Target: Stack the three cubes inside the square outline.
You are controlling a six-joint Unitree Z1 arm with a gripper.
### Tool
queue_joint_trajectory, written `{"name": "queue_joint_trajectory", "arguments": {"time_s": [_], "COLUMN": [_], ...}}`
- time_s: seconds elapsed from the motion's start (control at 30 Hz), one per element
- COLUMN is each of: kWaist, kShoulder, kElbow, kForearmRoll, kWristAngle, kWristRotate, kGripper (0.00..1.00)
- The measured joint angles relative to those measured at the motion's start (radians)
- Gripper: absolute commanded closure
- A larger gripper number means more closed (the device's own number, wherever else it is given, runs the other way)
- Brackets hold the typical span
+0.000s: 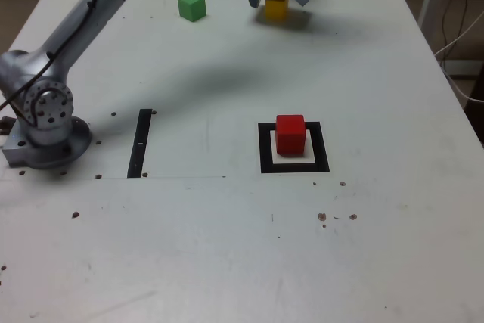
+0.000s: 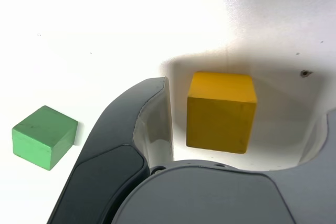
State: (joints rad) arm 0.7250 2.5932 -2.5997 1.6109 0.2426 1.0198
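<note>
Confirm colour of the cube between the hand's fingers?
Yellow cube, clearest in the wrist view; the hand is open around it.

Bright overhead light, soft arm shadow across the table (image 1: 227, 247), wrist view overexposed, both views fairly sharp

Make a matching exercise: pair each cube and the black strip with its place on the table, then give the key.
Things:
1. red cube
2. yellow cube
3. green cube
4. black strip

Places:
A. alone at the table's far edge
B. between the open jaws
C. beside the arm's base
D. inside the square outline

Pairs: 1-D, 2-B, 3-A, 4-C
</note>
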Motion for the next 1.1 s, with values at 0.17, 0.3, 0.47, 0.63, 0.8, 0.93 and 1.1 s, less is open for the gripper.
{"name": "queue_joint_trajectory", "arguments": {"time_s": [0.17,0.3,0.47,0.63,0.8,0.93,1.1], "kWaist": [-0.003,-0.005,-0.01,-0.01,-0.016,-0.02,-0.02], "kShoulder": [0.008,0.011,0.016,0.016,0.016,0.016,0.016], "kElbow": [-0.003,-0.004,-0.004,-0.004,-0.006,-0.006,-0.006], "kForearmRoll": [0.001,0.001,0.002,0.004,0.004,0.005,0.009], "kWristAngle": [0.0,0.0,0.0,0.0,0.001,0.002,0.002], "kWristRotate": [-0.006,-0.013,-0.027,-0.034,-0.033,-0.03,-0.027], "kGripper": [0.12,0.19,0.33,0.51,0.64,0.66,0.67]}}
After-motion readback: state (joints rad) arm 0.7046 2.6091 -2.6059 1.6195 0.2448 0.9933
